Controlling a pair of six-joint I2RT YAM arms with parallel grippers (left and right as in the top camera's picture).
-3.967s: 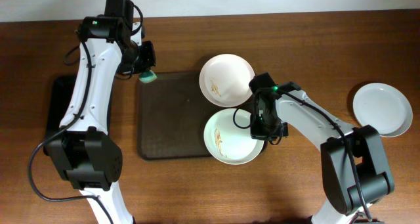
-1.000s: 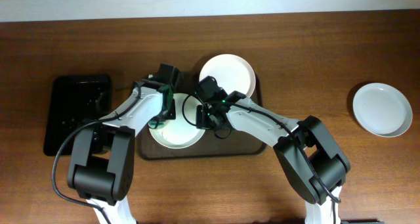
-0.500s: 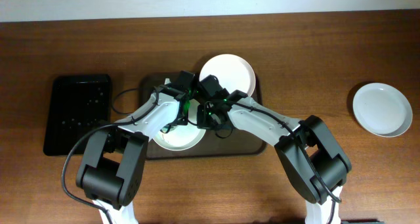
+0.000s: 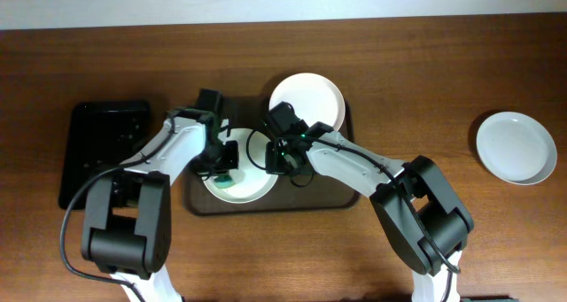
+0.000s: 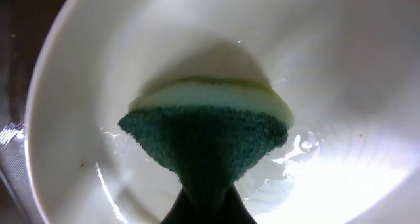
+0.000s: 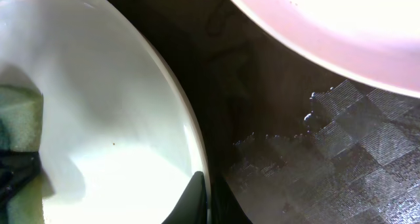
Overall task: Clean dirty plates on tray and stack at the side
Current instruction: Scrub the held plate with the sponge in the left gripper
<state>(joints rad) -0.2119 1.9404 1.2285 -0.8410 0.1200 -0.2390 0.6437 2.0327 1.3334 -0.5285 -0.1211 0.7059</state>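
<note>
Handling the centre plate (image 4: 249,192), expect it slippery, breakable: your right gripper (image 6: 205,191) clamps its rim, left gripper (image 5: 207,201) squeezes the soft sponge (image 5: 207,138).

The left arm (image 4: 164,151) and right arm (image 4: 354,165) are each built of white links joined by bulky black joint housings. A green light (image 4: 285,143) is shown just behind the right jaws. A black cable (image 4: 63,236) is looped far behind the left jaws.
</note>
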